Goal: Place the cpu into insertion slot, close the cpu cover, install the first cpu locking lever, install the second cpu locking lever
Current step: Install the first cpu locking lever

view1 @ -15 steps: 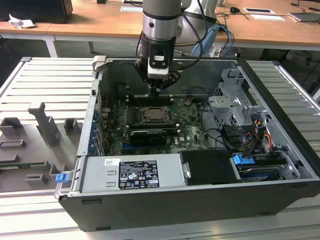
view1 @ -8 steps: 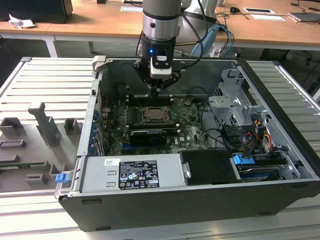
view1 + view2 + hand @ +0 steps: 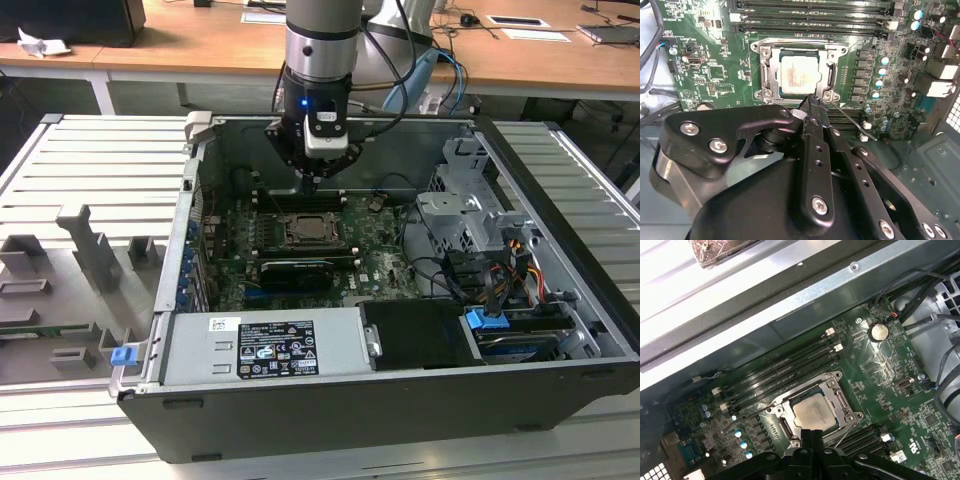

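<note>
In both wrist views the cpu (image 3: 799,74) (image 3: 812,412) lies flat in the insertion slot (image 3: 778,82) on the green board. The silver cpu cover (image 3: 765,70) (image 3: 841,401) lies down around it, and the chip's pale face shows through its window. My gripper (image 3: 812,102) (image 3: 812,434) is shut, its black fingertips pressed together just above the socket's near edge, with nothing seen between them. A thin metal locking lever (image 3: 855,122) runs out from the socket corner beside the fingertips. In the exterior view the gripper (image 3: 312,180) hangs over the socket (image 3: 310,232).
Long black memory slots (image 3: 810,20) flank the socket. A grey power supply box (image 3: 265,345) fills the case's front. Drive cages and cable bundles (image 3: 480,250) sit at the exterior view's right, and case walls (image 3: 190,220) ring the board.
</note>
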Robot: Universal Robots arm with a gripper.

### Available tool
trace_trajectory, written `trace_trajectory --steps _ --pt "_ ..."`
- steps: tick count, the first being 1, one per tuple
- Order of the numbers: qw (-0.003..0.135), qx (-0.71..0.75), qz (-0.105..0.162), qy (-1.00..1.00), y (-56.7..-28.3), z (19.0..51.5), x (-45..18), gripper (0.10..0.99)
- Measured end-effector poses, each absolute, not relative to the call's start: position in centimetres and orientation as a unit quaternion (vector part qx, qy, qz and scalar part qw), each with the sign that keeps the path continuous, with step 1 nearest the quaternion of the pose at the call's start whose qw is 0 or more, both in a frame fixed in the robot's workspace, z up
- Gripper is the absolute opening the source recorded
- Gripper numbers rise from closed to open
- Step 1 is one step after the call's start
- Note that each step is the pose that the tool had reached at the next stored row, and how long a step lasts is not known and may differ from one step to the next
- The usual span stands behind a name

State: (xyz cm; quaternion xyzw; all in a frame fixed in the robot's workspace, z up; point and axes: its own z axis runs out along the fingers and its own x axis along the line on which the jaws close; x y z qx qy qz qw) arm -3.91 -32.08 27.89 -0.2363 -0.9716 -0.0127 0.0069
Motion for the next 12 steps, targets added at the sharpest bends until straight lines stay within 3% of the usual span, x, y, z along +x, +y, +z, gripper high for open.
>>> trace_trajectory --steps 12 --pt "0.008 -0.113 -0.012 -0.993 -32.08 27.72 -3.91 0.106"
